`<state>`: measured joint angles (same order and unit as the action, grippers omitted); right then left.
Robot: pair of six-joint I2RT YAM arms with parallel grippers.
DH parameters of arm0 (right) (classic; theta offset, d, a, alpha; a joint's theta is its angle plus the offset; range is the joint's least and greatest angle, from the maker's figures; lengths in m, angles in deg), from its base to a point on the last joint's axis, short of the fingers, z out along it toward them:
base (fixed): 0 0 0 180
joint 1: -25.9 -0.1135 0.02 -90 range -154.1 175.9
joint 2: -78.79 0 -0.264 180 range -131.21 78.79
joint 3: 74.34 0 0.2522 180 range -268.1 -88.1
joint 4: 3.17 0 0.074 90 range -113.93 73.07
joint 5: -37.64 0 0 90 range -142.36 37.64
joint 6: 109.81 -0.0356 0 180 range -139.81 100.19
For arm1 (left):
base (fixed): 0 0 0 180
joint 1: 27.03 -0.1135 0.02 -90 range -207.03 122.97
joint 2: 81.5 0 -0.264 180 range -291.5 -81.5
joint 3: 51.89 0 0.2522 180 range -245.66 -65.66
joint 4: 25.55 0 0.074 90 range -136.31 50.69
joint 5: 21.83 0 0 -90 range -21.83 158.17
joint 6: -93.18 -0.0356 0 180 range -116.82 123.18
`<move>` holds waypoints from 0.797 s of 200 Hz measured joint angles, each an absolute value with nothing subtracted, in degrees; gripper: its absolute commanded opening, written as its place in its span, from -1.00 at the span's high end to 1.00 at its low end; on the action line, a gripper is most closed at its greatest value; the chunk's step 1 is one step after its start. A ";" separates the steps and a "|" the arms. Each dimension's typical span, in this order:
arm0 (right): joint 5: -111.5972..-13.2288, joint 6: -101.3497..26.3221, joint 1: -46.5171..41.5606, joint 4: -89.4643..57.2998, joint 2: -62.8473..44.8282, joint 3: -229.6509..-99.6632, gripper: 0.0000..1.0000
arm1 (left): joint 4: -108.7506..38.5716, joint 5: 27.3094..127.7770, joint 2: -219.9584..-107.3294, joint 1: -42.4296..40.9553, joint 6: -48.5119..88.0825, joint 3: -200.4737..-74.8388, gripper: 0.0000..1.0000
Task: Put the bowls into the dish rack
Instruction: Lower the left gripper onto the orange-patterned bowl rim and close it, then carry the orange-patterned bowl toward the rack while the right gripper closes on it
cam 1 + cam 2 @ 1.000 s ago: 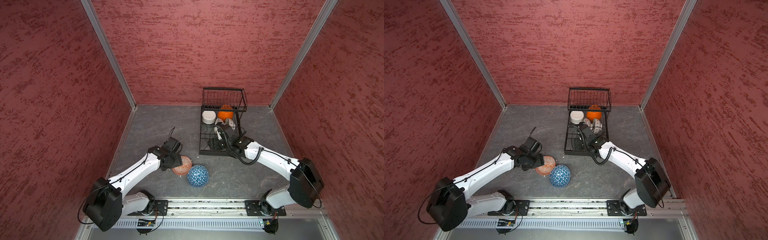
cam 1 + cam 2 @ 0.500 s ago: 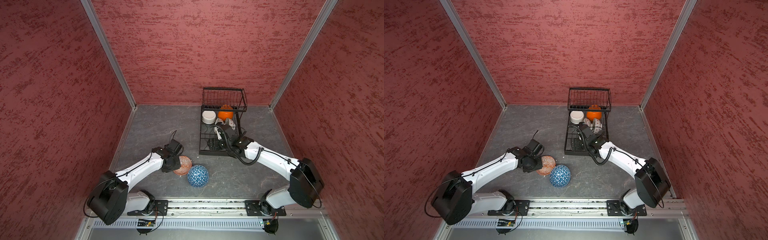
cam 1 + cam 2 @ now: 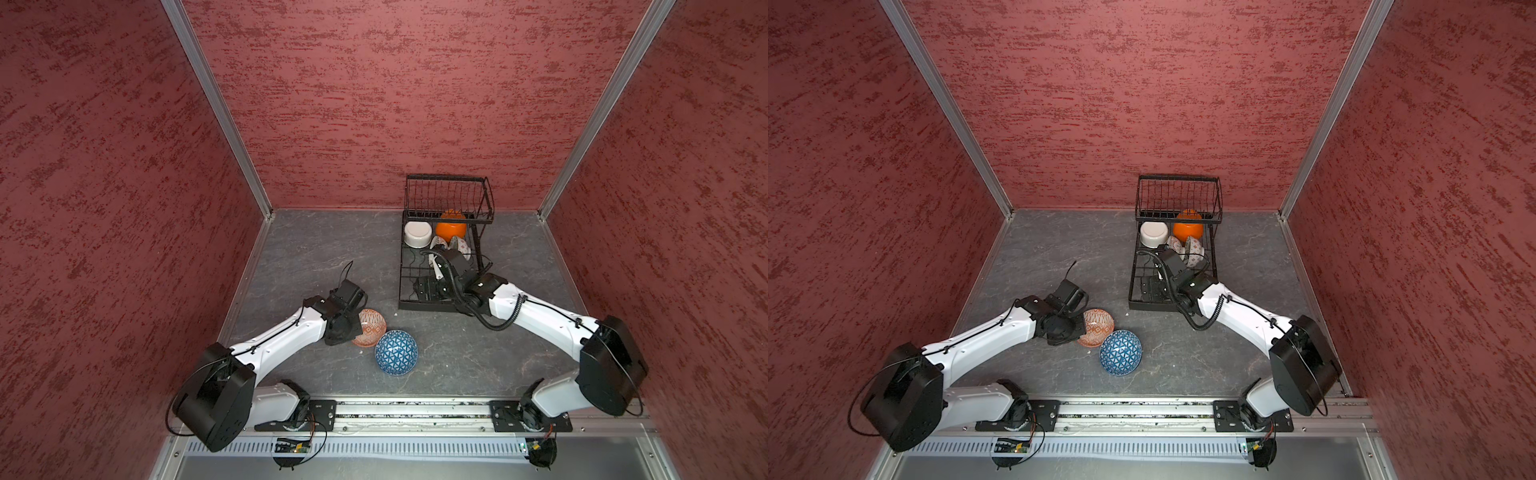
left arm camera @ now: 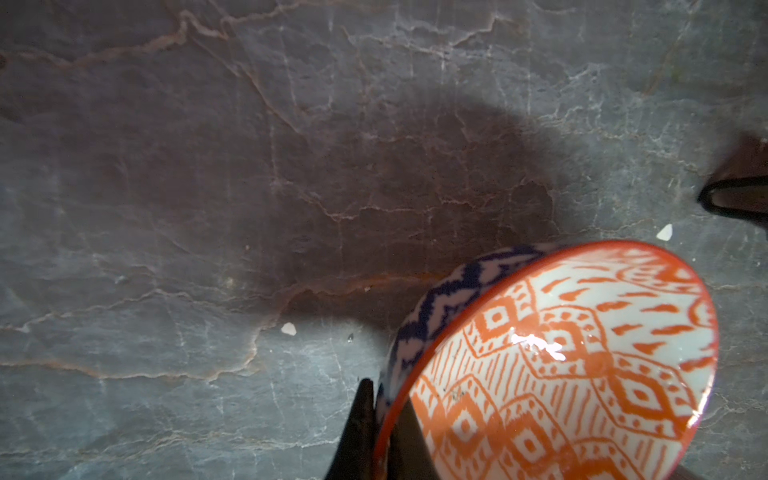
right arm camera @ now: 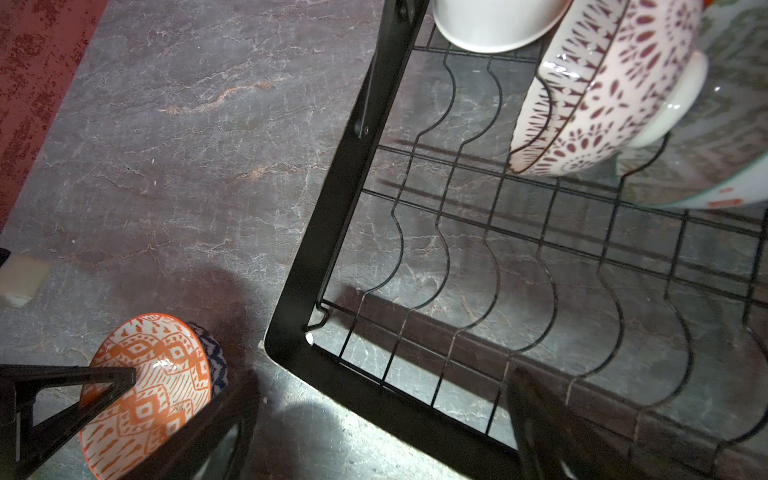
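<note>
Since the orange-patterned bowl (image 4: 561, 374) sat tilted outside the dish rack (image 5: 332, 199), the left gripper (image 4: 384, 415) was pinched on its rim, one finger inside. Right gripper (image 5: 324, 374) hung spread wide over empty rack slots, probably waiting. Couldn't tell if the bowl had cleared the table, since the wrist blocked it from above.
</note>
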<state>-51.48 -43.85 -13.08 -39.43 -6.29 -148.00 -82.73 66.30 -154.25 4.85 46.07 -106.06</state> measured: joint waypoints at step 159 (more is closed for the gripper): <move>-58.27 -45.27 -14.17 -38.67 -7.42 -151.41 -0.81 | -85.50 56.03 -140.79 5.70 44.67 -111.57 1.00</move>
<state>-58.27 -45.27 -14.17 -38.67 -7.42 -151.41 -85.50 56.03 -140.79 5.70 44.67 -111.57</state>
